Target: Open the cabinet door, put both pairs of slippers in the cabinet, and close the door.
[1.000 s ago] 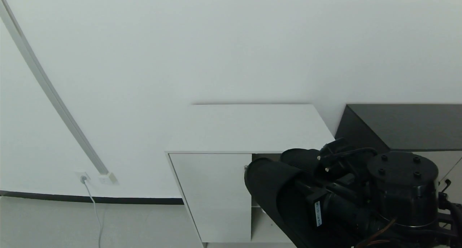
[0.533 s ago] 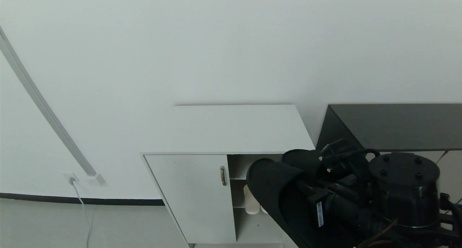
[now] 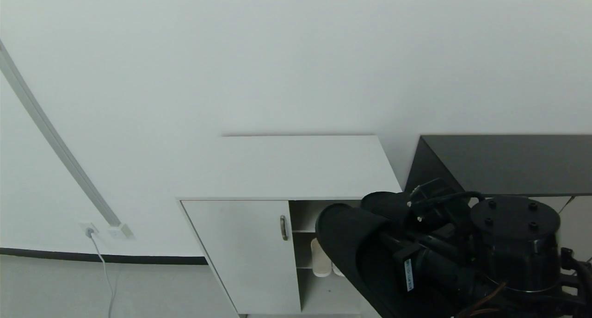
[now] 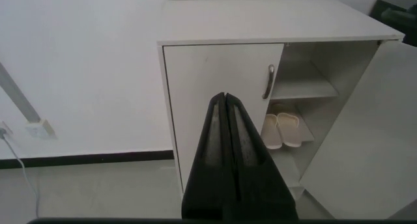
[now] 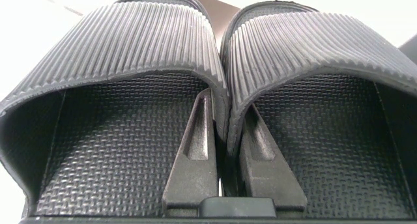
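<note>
A white cabinet (image 3: pixel 300 170) stands against the wall, its left door (image 3: pixel 240 253) shut and its handle (image 3: pixel 283 227) toward the middle. The right door (image 4: pixel 371 126) is swung open. A pale pair of slippers (image 3: pixel 321 262) lies on a lower shelf inside, the same slippers (image 4: pixel 281 129) seen past my left gripper. My right gripper (image 5: pixel 227 110) is shut on the black slippers (image 3: pixel 351 244), pinching their inner walls together, held up in front of the open right half. My left gripper (image 4: pixel 225 100) is shut and holds nothing, facing the cabinet (image 4: pixel 273 19) from some distance.
A dark low unit (image 3: pixel 508 160) stands just right of the cabinet. On the wall to the left are a slanted cable duct (image 3: pixel 55 142) and a socket with a cord (image 3: pixel 89 230) hanging to the floor.
The whole head picture has shifted, so the camera moved; the cabinet now sits further left and its open half with the pale slippers shows. The black slippers stay in my right gripper.
</note>
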Tool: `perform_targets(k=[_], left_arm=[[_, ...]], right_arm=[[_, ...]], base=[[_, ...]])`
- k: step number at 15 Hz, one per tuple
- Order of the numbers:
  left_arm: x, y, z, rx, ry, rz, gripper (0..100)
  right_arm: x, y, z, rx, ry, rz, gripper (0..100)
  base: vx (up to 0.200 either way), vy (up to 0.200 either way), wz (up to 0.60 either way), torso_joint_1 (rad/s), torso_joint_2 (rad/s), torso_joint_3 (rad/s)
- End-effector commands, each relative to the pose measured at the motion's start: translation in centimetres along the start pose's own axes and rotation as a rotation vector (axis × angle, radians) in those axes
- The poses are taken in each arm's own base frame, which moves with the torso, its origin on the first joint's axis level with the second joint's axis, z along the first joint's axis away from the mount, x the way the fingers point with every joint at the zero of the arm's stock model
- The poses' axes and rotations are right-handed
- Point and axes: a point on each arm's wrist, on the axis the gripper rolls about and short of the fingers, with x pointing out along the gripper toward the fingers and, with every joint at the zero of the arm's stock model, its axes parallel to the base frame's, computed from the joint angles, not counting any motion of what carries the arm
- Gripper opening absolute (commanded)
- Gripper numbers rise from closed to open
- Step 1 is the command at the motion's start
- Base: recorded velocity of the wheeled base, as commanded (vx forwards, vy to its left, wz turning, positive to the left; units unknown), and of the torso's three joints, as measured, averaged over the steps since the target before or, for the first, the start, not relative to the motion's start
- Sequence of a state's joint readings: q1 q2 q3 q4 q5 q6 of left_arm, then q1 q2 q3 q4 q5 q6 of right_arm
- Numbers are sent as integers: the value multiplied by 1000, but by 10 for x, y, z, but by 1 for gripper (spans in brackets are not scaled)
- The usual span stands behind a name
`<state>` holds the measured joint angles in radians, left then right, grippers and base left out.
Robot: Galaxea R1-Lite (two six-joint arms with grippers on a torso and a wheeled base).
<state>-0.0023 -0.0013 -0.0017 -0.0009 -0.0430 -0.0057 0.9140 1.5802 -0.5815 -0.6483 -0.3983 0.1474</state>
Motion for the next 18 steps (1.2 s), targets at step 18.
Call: perform_targets(k=[18], left_arm=[[0, 0, 0, 0, 2, -2, 0]], right_arm=[[-1, 3, -7, -27, 23, 12, 0]], base=[[0, 0, 0, -135, 318, 177]])
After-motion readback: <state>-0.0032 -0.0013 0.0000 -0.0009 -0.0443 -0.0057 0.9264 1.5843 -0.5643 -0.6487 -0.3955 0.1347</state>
